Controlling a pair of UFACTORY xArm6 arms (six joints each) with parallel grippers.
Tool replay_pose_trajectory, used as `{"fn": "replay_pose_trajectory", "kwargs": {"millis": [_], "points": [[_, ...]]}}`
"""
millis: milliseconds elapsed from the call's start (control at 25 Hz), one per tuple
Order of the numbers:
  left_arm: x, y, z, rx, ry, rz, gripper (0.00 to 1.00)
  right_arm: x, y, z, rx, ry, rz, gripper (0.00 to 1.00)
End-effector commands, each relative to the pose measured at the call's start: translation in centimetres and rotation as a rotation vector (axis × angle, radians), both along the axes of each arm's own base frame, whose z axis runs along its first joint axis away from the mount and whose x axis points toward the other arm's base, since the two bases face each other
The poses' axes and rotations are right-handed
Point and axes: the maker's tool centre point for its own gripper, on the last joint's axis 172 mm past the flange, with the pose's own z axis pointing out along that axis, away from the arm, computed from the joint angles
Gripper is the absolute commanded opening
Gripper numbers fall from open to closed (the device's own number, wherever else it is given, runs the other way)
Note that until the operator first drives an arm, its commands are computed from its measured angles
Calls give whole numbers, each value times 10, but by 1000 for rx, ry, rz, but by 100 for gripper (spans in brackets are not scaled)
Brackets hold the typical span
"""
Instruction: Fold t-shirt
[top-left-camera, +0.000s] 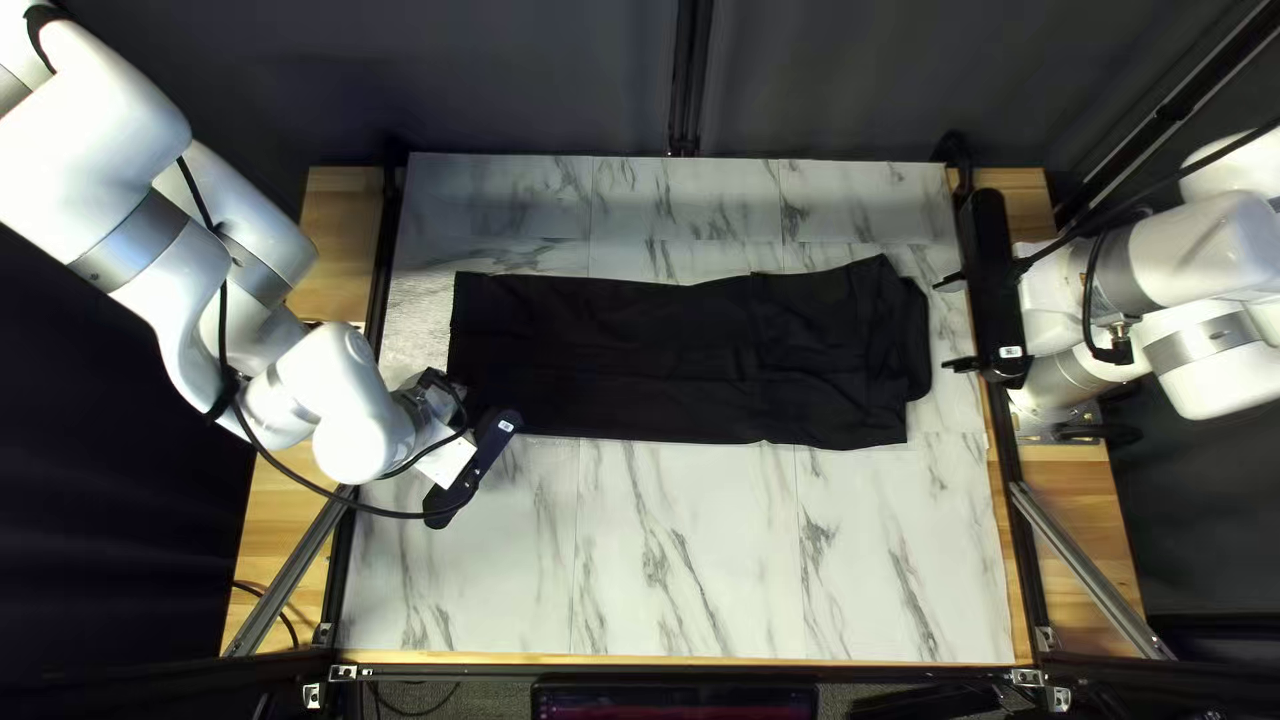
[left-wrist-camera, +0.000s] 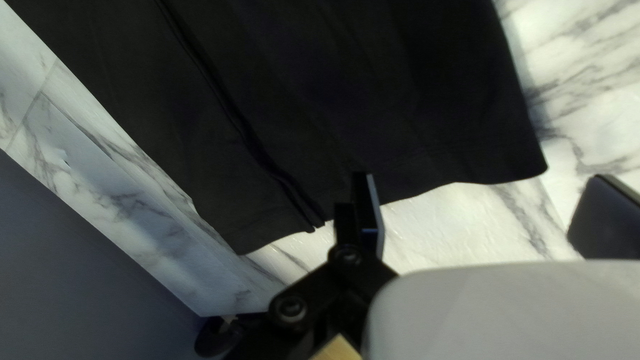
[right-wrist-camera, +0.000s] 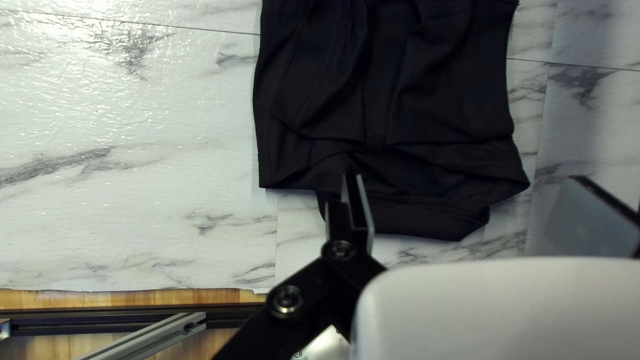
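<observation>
Top left view: shot from above the table's near edge, angled down twd the far edge & dark curtain; tabletop taken in whole, w/ the most distance. L wrist view: aimed down along the L jaws, closest of all, at the T-shirt end nearest the L arm's base. R wrist view: aimed down along the R jaws, slightly farther off, at the opp. end. Each end is shared w/ top left view.

No legible text, label, brand, number or sign in any view.
</observation>
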Motion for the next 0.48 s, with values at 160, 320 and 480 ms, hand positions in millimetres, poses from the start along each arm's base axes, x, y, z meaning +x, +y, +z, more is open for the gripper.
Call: {"fn": "replay_pose_trajectory", "kwargs": {"millis": [160, 320, 480], "points": [[7, -7, -5, 25, -25, 42, 100, 0, 0, 0, 0, 0, 0, 100], [8, -7, -5, 32, -27, 77, 100, 0, 0, 0, 0, 0, 0, 100], [8, -2, -10, 33, -13, 107, 100, 0, 0, 0, 0, 0, 0, 100]]}}
